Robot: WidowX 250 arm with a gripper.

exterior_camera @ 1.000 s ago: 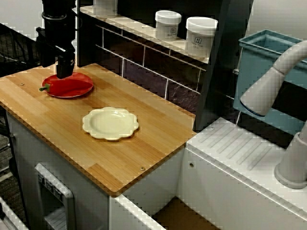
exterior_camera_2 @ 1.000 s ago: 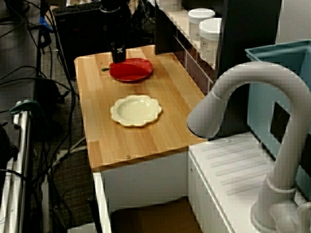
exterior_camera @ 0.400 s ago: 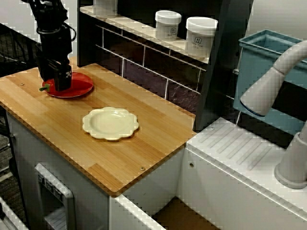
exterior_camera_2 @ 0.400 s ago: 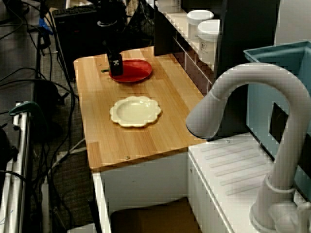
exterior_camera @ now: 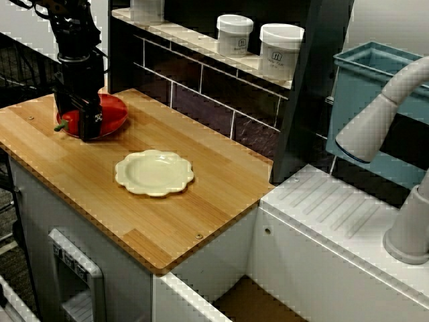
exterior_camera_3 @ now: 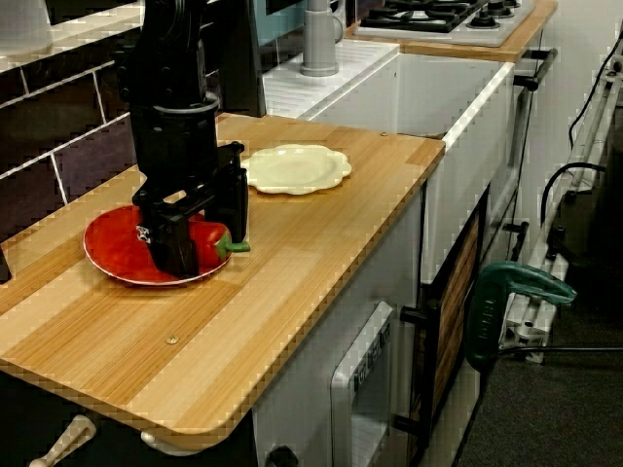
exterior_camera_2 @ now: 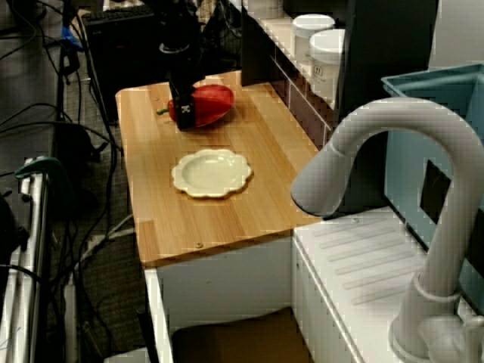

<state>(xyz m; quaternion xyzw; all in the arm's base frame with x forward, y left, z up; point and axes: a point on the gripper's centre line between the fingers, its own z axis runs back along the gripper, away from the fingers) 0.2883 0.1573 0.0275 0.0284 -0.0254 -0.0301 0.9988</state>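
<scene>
Gripper [exterior_camera_3: 208, 249] stands over the red plate [exterior_camera_3: 112, 255]. Its fingers [exterior_camera_3: 177, 248] straddle the red pepper [exterior_camera_3: 206, 240], which lies between them. Whether they pinch it or merely touch cannot be told. Judged step: grasping. Any lift calls for confirmed closure first. The cream plate [exterior_camera_3: 295, 167] lies beyond the fingers.

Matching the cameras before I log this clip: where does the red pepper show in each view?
View facing the shelf: upper left, red pepper at the red plate's left edge.
View over the faucet: upper left of centre, red pepper straddled by the gripper.
View from the counter's end: left of centre, red pepper straddled by the gripper.
Shared landmark: the cream scalloped plate.
</scene>
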